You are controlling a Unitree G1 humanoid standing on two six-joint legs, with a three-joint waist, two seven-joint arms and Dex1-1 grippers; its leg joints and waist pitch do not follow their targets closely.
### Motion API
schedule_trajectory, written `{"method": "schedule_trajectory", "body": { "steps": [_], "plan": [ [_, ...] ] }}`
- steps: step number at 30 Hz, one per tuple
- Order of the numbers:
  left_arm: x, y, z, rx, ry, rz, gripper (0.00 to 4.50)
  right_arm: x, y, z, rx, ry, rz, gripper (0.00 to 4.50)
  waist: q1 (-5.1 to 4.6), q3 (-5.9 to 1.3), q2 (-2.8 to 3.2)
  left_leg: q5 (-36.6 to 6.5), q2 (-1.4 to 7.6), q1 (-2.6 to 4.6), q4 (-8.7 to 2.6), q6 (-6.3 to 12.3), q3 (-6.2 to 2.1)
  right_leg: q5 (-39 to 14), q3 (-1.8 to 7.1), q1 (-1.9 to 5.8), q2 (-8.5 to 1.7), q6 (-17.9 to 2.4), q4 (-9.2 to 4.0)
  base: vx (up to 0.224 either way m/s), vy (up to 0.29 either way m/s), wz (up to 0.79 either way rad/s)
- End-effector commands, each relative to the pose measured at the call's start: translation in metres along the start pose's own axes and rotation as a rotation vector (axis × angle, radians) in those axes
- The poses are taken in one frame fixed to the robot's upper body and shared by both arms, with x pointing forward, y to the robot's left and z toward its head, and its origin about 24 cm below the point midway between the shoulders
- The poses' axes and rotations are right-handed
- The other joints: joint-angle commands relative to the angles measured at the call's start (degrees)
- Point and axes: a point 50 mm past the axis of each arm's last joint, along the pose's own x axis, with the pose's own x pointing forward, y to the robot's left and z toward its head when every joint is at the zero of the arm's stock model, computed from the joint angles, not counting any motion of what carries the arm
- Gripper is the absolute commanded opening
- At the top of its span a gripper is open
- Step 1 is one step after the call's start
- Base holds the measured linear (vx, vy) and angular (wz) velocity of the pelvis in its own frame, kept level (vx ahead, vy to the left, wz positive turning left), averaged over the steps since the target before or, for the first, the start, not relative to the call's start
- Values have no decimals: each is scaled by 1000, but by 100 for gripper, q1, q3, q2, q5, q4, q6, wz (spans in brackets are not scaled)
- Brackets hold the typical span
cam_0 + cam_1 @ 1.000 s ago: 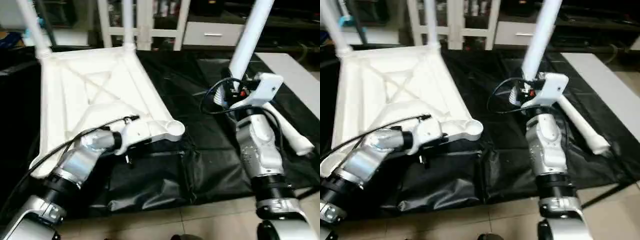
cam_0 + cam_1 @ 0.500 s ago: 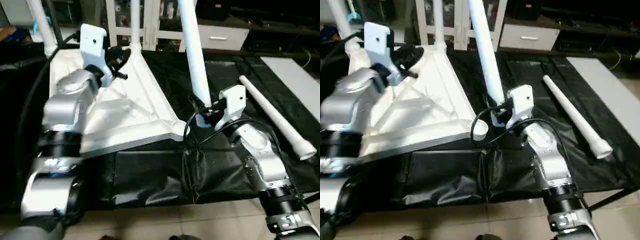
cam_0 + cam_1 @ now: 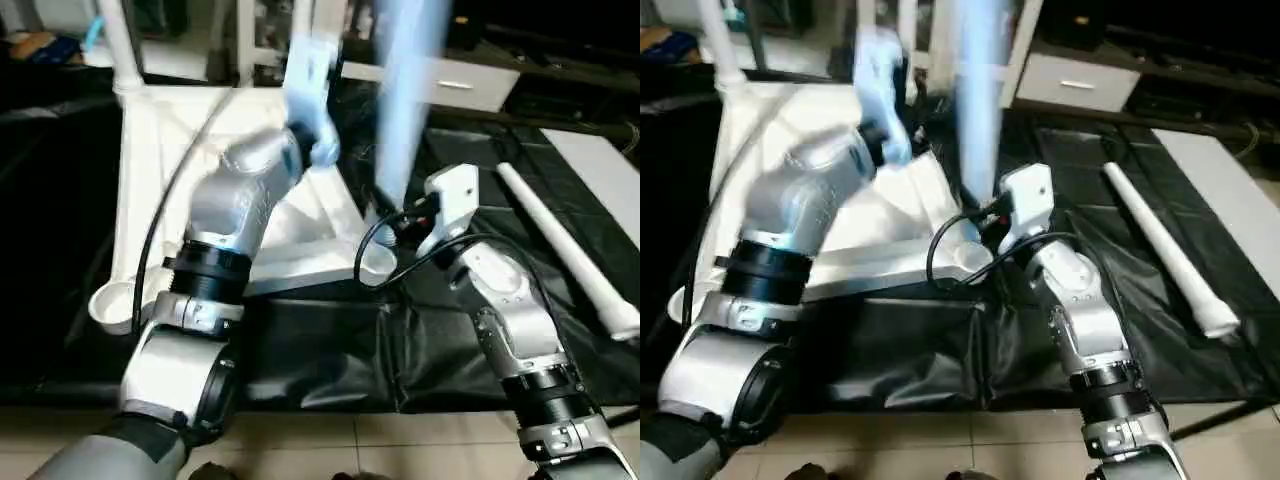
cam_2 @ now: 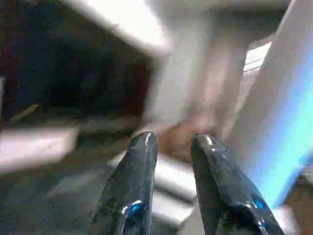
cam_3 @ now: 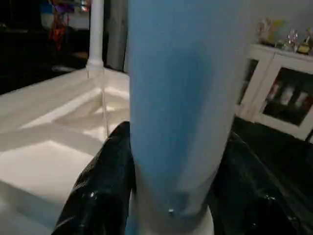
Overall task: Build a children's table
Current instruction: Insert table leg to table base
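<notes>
The right gripper (image 5: 171, 196) is closed on a leg (image 3: 408, 110) of the children's table, one black finger (image 5: 100, 181) on each side of the tube. The leg stands almost upright, and its lower end is at the near corner socket (image 3: 375, 262) of the table top (image 3: 150, 200); it seems to sit in the socket, but the blur makes this hard to confirm. The right forearm rises from the lower right and bends inward toward that corner.

The left arm is lifted high over the table top, elbow bent, with the left gripper (image 4: 172, 142) in the air beside the held leg. Its two fingers are a little apart and hold nothing.

The table top lies upside down, ribs upward, on a black cloth (image 3: 300, 350). Another leg (image 3: 118, 45) stands at its far left corner. A loose leg (image 3: 565, 245) lies on the cloth to the right. Behind are white cabinets (image 3: 1080, 85), and below the cloth is a tiled floor (image 3: 400, 450).
</notes>
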Motion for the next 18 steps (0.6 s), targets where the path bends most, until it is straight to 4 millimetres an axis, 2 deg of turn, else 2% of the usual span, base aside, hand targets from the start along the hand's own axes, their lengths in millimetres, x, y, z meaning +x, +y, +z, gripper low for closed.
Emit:
{"method": "schedule_trajectory", "body": {
  "steps": [1, 2, 3, 5, 6, 7, 8, 9, 10, 11, 12, 13, 14, 15, 16, 17, 18],
  "plan": [
    [0, -13, 5, 6, -1, -106, 136, -4, -2, -12, 6, 67, -12, 184, 17, -407, 51, -1015, 57, 82, -373, 89, 21, -833, 140, 369, -160, -1086, -323, 0, 0, 0],
    [0, -13, 5, 7, 0, -105, 136, -4, -2, -12, 6, 67, -13, 184, -1, -401, 53, -1124, 56, 94, -380, 62, 23, -1012, 143, 351, -138, -971, -353, 0, 0, 0],
    [-7, 2, 2, 36, 23, -6, 136, -4, -3, -12, 10, 65, -20, 184, 1, -401, 56, -1154, 54, 101, -380, 43, 19, -1088, 140, 346, -133, -918, -364, 0, 0, 0],
    [-13, 13, 1, 60, 36, 68, 136, -3, -3, -11, 12, 62, -26, 184, -19, -408, 119, -1237, 53, 102, -398, -24, -5, -1249, 133, 344, -118, -756, -385, 0, 0, 0],
    [-18, 22, 1, 77, 44, 129, 136, -2, -3, -10, 15, 58, -28, 184, -25, -415, 127, -1255, 47, 96, -400, -80, -13, -1303, 130, 349, -118, -686, -387, 0, 0, 0],
    [-35, 42, 0, 125, 81, 257, 136, -1, -4, -9, 15, 49, -42, 184, -42, -419, 188, -1311, 50, 112, -413, -118, -20, -1250, 129, 322, -104, -654, -413, 0, 0, 0],
    [-50, 54, -2, 166, 128, 337, 136, -2, -6, -7, 25, 42, -55, 184, -36, -431, 286, -1347, 35, 102, -425, -173, -56, -1231, 121, 358, -106, -649, -374, 0, 0, 0],
    [-60, 60, -3, 191, 159, 382, 136, -2, -7, -7, 33, 38, -64, 184, -61, -434, 244, -1372, 40, 101, -426, -178, -47, -1206, 120, 352, -105, -647, -394, 0, 0, 0],
    [-74, 66, -11, 261, 252, 408, 136, -3, -11, -5, 37, 34, -73, 184, -68, -442, 308, -1316, 30, 89, -429, -215, -71, -1126, 119, 381, -106, -676, -348, 0, 0, 0],
    [-85, 69, -16, 304, 321, 417, 136, -4, -13, -5, 39, 31, -78, 184, -74, -452, 314, -1280, 36, 105, -422, -199, -67, -1053, 123, 362, -115, -690, -365, 0, 0, 0],
    [-96, 70, -24, 353, 404, 408, 136, -5, -15, -3, 45, 26, -80, 184, -106, -451, 348, -1163, 31, 73, -432, -210, -75, -884, 125, 390, -105, -766, -315, 0, 0, 0],
    [-104, 71, -30, 381, 458, 400, 136, -5, -17, -3, 49, 22, -81, 184, -109, -468, 348, -1038, 39, 108, -404, -186, -53, -657, 136, 362, -102, -872, -300, 0, 0, 0],
    [-112, 70, -36, 387, 507, 387, 136, -6, -19, -1, 61, 14, -82, 184, -91, -484, 374, -936, 38, 112, -397, -182, -67, -508, 128, 374, -107, -929, -268, 0, 0, 0],
    [-121, 69, -43, 383, 548, 368, 136, -6, -22, 1, 99, -1, -86, 184, -85, -468, 497, -873, 52, 155, -406, -165, -51, -261, 130, 334, -97, -1061, -273, 0, 0, 0],
    [-127, 67, -48, 360, 569, 359, 136, -5, -26, 4, 141, -14, -90, 184, -81, -476, 489, -836, 42, 132, -403, -165, -53, -98, 127, 378, -84, -1174, -229, 0, 0, 0],
    [-132, 66, -53, 338, 579, 356, 136, -6, -31, 6, 165, -19, -92, 184, -67, -486, 504, -812, 41, 152, -391, -157, -44, -4, 129, 374, -85, -1235, -222, 0, 0, 0],
    [-136, 65, -56, 327, 583, 357, 136, -5, -34, 7, 174, -16, -91, 184, -50, -478, 508, -786, 40, 140, -391, -115, -34, 88, 133, 385, -89, -1333, -214, 0, 0, 0]
  ]
}}
